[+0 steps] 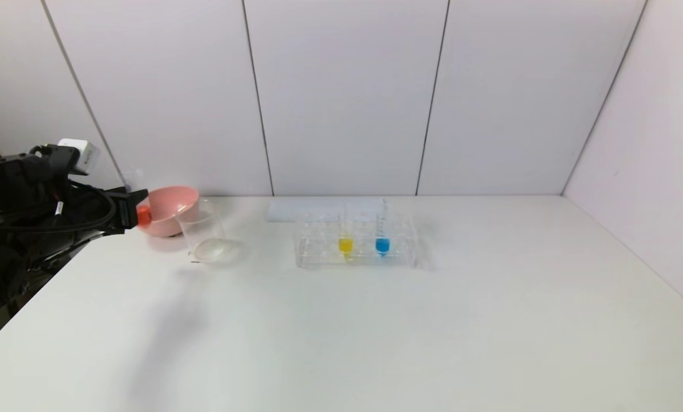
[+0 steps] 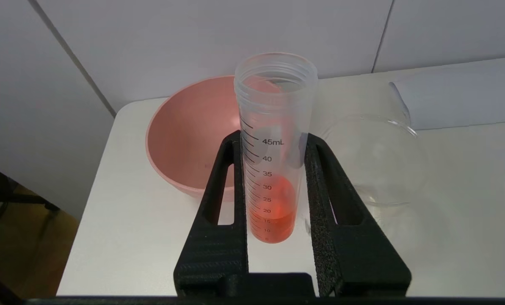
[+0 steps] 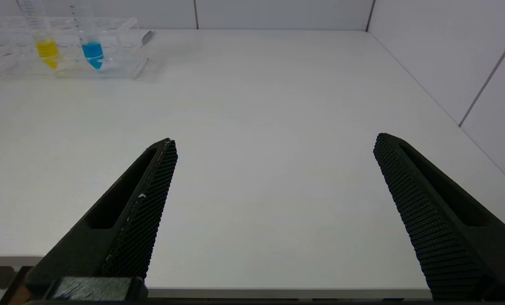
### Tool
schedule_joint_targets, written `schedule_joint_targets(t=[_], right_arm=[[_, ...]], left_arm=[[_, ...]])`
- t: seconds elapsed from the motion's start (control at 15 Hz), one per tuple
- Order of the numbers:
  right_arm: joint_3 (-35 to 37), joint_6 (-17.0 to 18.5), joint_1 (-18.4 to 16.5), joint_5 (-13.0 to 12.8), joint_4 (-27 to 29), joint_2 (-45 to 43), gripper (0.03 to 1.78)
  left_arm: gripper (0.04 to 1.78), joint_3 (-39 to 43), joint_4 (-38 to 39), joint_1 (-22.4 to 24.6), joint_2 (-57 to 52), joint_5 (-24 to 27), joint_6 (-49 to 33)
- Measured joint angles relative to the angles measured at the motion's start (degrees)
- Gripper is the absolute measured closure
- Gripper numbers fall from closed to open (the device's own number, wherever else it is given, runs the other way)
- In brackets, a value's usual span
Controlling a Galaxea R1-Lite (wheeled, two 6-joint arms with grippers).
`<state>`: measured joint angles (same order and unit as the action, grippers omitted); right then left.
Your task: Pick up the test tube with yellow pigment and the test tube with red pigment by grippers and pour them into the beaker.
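My left gripper [image 1: 130, 209] is at the table's far left edge, beside the pink bowl, shut on the test tube with red pigment [image 1: 143, 216]. In the left wrist view the fingers [image 2: 273, 137] clamp that graduated tube [image 2: 273, 169] roughly upright, with orange-red liquid at its bottom. The clear beaker [image 1: 204, 232] stands just right of the bowl and also shows in the left wrist view [image 2: 379, 161]. The test tube with yellow pigment [image 1: 346, 245] stands in the clear rack; it also shows in the right wrist view [image 3: 47, 46]. My right gripper [image 3: 275, 140] is open and empty over the table's near edge.
A pink bowl [image 1: 169, 209] sits at the back left, touching or nearly touching the beaker; it also shows in the left wrist view [image 2: 184, 135]. The clear rack [image 1: 318, 254] at the back centre also holds a blue-liquid tube [image 1: 382, 245]. A wall runs behind.
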<state>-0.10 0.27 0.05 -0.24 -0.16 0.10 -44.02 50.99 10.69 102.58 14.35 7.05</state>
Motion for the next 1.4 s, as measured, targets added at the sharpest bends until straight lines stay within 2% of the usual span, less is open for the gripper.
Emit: schedule_joint_targets(t=[0.2, 0.6, 1.0, 1.4], right_arm=[[0.00, 0.02, 0.05, -0.02, 0.00, 0.00, 0.11], [0.00, 0.04, 0.00, 0.00, 0.00, 0.00, 0.11], [0.00, 0.02, 0.02, 0.00, 0.00, 0.00, 0.11], [0.00, 0.04, 0.00, -0.02, 0.00, 0.00, 0.11]], left_arm=[[1.39, -0.99, -1.96, 0.00, 0.28, 0.52, 2.07], [1.39, -4.49, -12.28, 0.02, 0.23, 0.56, 10.59], [1.39, -7.49, -19.19, 0.99, 0.22, 1.44, 18.20], [1.39, -10.89, -25.98, 1.40, 0.11, 2.55, 22.77]])
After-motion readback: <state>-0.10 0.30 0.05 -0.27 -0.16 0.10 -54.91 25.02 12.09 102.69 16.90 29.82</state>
